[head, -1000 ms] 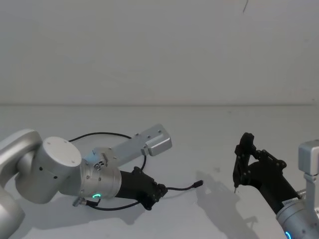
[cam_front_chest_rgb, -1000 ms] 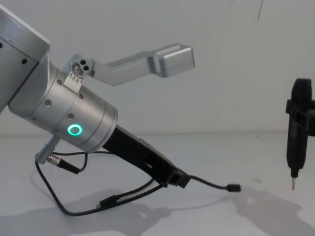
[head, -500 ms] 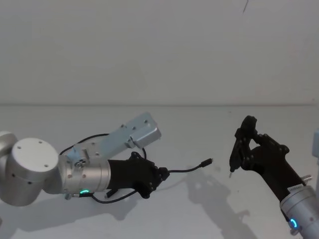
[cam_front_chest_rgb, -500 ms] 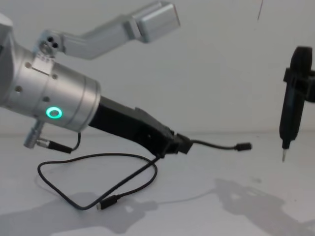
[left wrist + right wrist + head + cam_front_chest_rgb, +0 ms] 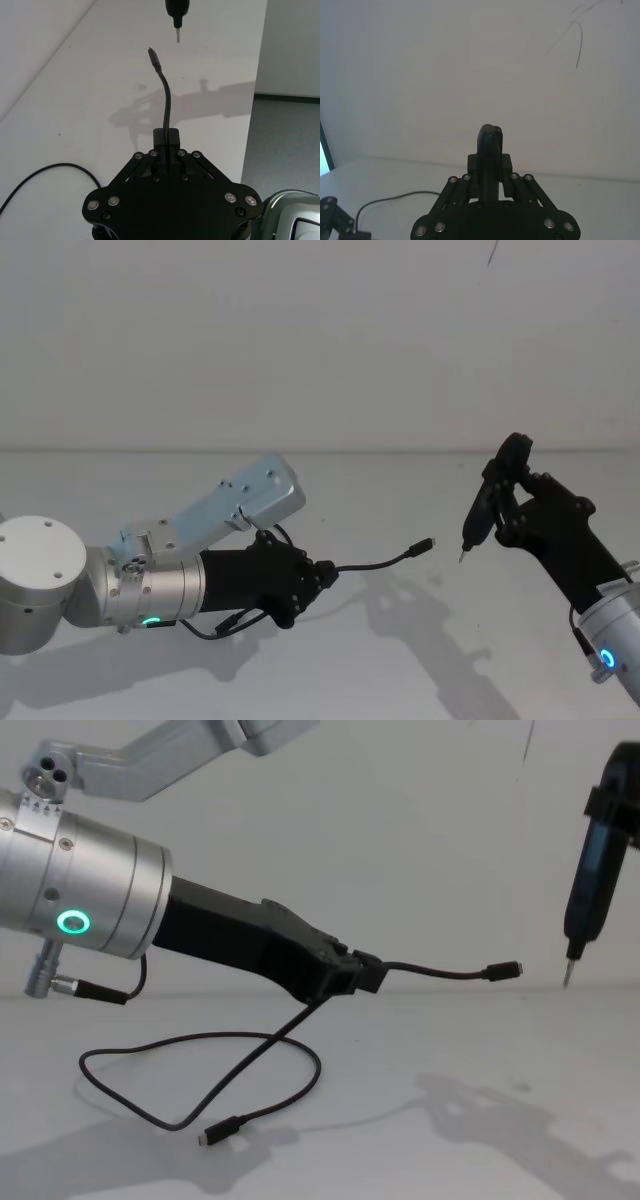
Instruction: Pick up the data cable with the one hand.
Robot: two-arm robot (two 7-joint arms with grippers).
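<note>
The data cable point(image 5: 245, 1070) is thin, light and limp. In the chest view most of it sags below and left of the left gripper point(image 5: 362, 974) in a loose loop. Its far plug point(image 5: 224, 1132) lies on the bench point(image 5: 500, 1140) or just above it; I cannot tell which. The jaws are pressed together, pinching the cord a short way back from its other plug. That is a sound place to hold it: the short free end is stiff enough to stand out on its own, arching rightward from the gripper to the near plug point(image 5: 503, 970). A grip farther along the cord would let the plug droop and swing. The cord is slim and smooth, so I judge it could slide through the jaws if the dragging loop snags.

Right of the left gripper and well apart from it, the right gripper point(image 5: 505, 510) pinches a slim black tool point(image 5: 492, 502). Its metal tip is near the near plug but clear of it.

Against half a second ago, the left gripper sits higher above the bench, more of the loop hangs from it, and the near plug has risen with it. The right gripper has risen too. The gap from tip to plug has narrowed.
</note>
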